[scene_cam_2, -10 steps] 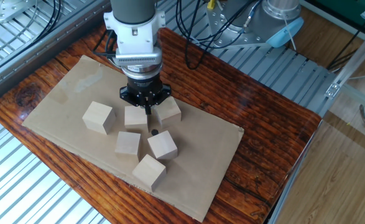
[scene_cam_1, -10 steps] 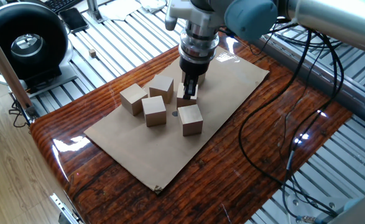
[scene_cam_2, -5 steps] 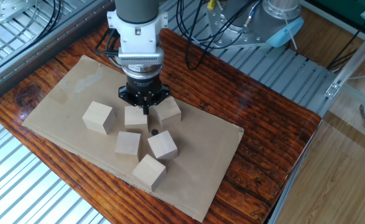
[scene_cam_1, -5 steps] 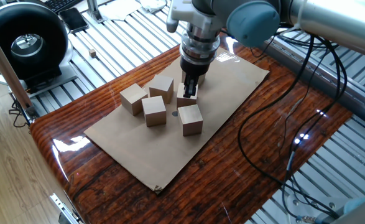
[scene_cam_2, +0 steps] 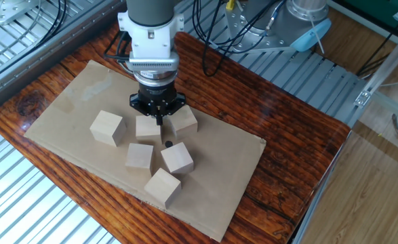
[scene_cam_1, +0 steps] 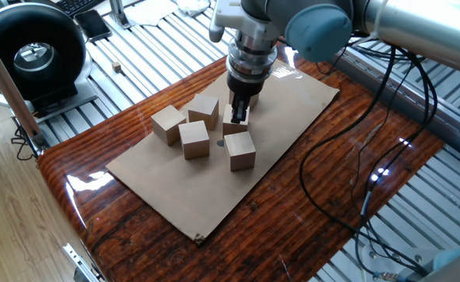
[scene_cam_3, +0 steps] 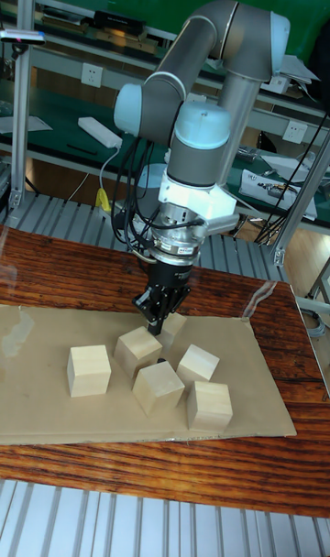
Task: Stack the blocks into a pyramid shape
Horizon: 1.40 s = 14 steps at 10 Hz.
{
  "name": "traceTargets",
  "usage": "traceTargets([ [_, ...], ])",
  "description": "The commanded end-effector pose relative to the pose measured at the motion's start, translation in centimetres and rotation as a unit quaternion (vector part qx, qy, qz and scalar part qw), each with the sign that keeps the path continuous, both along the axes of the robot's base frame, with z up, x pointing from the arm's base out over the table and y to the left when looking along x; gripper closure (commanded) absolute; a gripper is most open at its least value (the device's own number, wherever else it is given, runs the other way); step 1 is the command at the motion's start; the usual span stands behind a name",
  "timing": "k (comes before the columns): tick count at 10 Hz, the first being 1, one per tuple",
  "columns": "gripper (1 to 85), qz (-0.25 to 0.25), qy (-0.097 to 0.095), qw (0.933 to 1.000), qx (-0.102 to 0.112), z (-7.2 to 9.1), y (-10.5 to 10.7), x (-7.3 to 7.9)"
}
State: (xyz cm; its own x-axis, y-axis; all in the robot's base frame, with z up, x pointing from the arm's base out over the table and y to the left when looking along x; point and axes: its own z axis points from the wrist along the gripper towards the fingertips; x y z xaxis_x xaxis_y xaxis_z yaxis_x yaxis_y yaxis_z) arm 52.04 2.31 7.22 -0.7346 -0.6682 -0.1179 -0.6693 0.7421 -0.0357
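Observation:
Six light-tan wooden blocks lie loose in one layer on a brown cardboard sheet; none sits on another. My gripper points straight down with its fingers together, and its tip is above the blocks, over the narrow gap between two blocks. I see nothing held. Other blocks lie at the left, in the middle and nearest the sheet's front edge. In the tall fixed view the gripper partly hides one block. From the opposite side the gripper stands over a block.
The sheet lies on a glossy wooden table ringed by slatted metal. Black cables trail over the table's right side. A round black device and a tiny wooden cube lie off the table. A dark spot marks the sheet.

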Motion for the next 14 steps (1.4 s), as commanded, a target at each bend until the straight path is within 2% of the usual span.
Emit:
traceTargets([
  [1, 84.7, -0.004, -0.002, 1.0, 0.007, 0.2, 0.2, 0.1],
  [3, 84.7, -0.007, -0.003, 1.0, 0.002, 0.2, 0.0, 0.2],
  [4, 84.7, -0.028, 0.008, 0.9995, 0.008, 0.2, 0.2, -0.3],
  [5, 84.7, -0.048, 0.005, 0.9988, 0.0, 0.1, -0.4, -0.1],
  [6, 84.7, -0.069, 0.022, 0.9973, -0.012, 0.1, -1.0, -1.0],
  [8, 84.7, -0.093, 0.04, 0.9949, 0.01, 0.0, 0.1, -1.8],
  [11, 84.7, -0.087, 0.038, 0.9955, 0.012, -0.1, 0.2, -1.7],
  [14, 84.7, -0.09, 0.022, 0.9956, 0.01, -0.9, 0.8, -1.0],
])
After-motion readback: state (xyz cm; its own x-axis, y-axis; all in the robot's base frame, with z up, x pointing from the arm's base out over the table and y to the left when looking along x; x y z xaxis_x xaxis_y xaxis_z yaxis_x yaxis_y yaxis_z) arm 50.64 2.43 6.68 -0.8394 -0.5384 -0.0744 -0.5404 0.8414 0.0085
